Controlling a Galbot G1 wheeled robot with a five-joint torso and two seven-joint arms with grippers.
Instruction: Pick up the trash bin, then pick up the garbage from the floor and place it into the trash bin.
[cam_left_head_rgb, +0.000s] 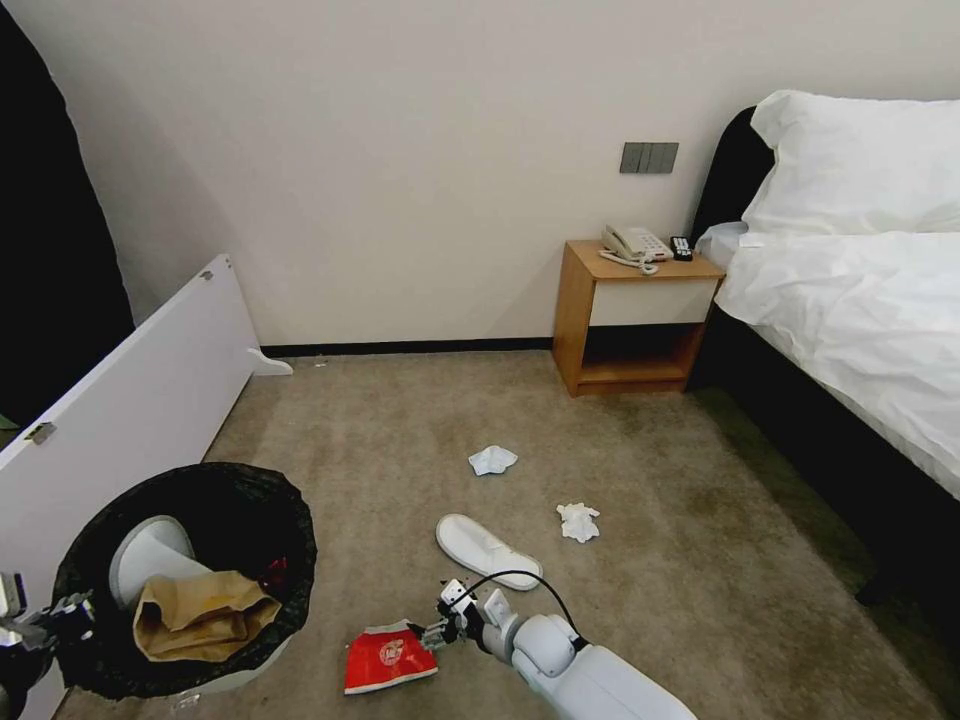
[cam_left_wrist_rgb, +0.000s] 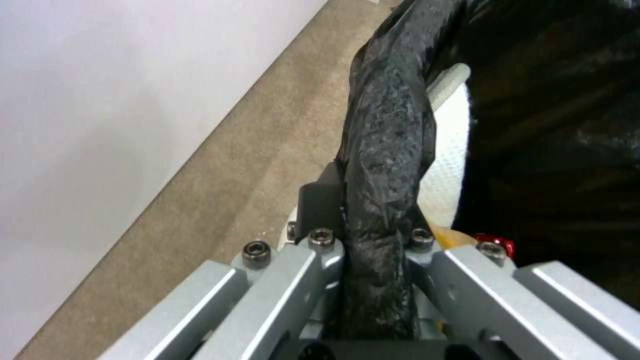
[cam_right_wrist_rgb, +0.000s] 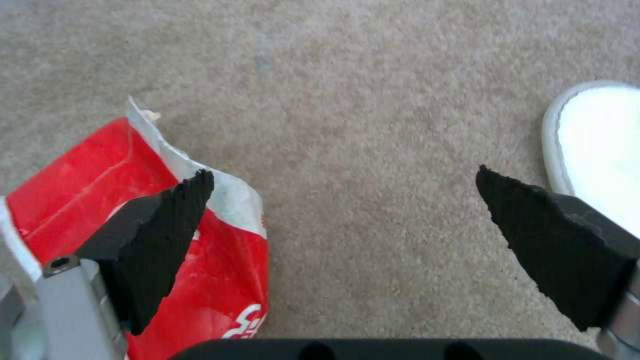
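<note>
The left gripper (cam_left_wrist_rgb: 373, 235) pinches the trash bin (cam_left_head_rgb: 190, 580) rim, while the right gripper (cam_right_wrist_rgb: 340, 210), jaws spread, hovers just right of the red snack packet (cam_left_head_rgb: 388, 657).

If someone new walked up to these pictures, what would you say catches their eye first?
Probably the round white trash bin with its crinkled black liner at the robot's left, already holding a white slipper and a brown paper bag, with the left gripper clamped on its rim. Next, the red snack packet on the beige carpet, beside the open right gripper; another white slipper lies just beyond.
</note>
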